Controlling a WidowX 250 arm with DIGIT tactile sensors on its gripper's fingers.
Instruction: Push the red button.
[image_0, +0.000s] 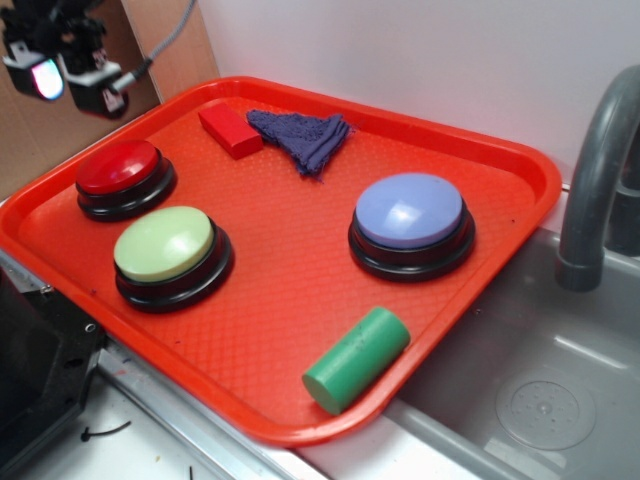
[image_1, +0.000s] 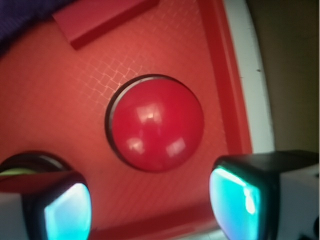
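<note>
Glossy red button (image_1: 156, 124) — round dome on a black base — sits untouched below the tool (image_1: 150, 210), fingers spread apart.

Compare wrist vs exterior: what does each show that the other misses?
Wrist only: the gripper's two fingertips, glowing teal, spread wide with the red button between them and farther off.

Exterior only: the blue button, green cylinder, all of the green button, the grey faucet and sink.

Both: red button, red block, purple cloth, red tray. The gripper hangs above the tray's left corner, over the red button.
</note>
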